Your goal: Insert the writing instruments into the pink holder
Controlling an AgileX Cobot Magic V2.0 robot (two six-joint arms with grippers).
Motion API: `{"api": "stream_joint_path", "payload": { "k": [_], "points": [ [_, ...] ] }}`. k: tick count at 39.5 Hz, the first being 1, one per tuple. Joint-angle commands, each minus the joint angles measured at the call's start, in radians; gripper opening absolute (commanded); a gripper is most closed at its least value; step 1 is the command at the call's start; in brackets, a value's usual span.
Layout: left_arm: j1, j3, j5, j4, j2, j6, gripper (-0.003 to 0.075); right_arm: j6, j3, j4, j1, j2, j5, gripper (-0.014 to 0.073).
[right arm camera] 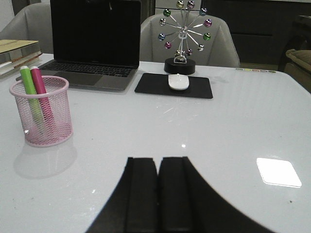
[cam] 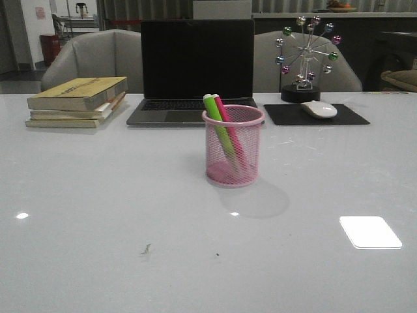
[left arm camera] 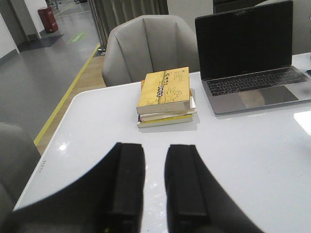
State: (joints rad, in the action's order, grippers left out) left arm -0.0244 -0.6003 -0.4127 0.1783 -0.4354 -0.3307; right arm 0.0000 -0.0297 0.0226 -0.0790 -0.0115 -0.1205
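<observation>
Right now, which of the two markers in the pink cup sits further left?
The green marker. In the front view it leans at the left rim of the pink holder, with the magenta marker just right of it.

pink mesh holder (cam: pixel 232 147) upright | green highlighter (cam: pixel 218 127), magenta highlighter (cam: pixel 227 124) leaning inside

The front view looks level and forward across the white table (cam: pixel 98 228), facing the laptop (cam: pixel 197 68) and chairs at the far edge, from fairly near. The left wrist view sits just behind the left gripper (left arm camera: pixel 154 187), looking down over it toward the stack of books (left arm camera: pixel 165 97) ahead and the laptop (left arm camera: pixel 250 53) beyond, to one side. The right wrist view sits behind the right gripper (right arm camera: pixel 158 194), low over the table, facing the mouse (right arm camera: pixel 178 81) and ball ornament (right arm camera: pixel 183 34). All three views share the laptop.
</observation>
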Motion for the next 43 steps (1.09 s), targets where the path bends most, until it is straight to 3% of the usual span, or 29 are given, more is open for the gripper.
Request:
{"api": "stream_joint_path", "payload": {
  "k": [1,30,38,43],
  "points": [
    [-0.002,-0.028,0.086,0.008,-0.011,0.004,0.0214,-0.010,-0.001,-0.001,-0.001,-0.012,0.077,0.0021],
    [-0.002,-0.028,0.086,0.010,-0.011,0.004,0.0212,-0.010,-0.001,-0.001,-0.001,-0.012,0.077,0.0021],
    [-0.002,-0.026,0.086,0.044,0.019,0.004,0.0087,-0.010,-0.001,-0.001,-0.001,-0.012,0.077,0.0021],
    [-0.002,0.007,0.132,0.115,0.074,0.004,0.0092,-0.010,-0.001,-0.001,-0.001,-0.012,0.076,0.0021]
  ]
}}
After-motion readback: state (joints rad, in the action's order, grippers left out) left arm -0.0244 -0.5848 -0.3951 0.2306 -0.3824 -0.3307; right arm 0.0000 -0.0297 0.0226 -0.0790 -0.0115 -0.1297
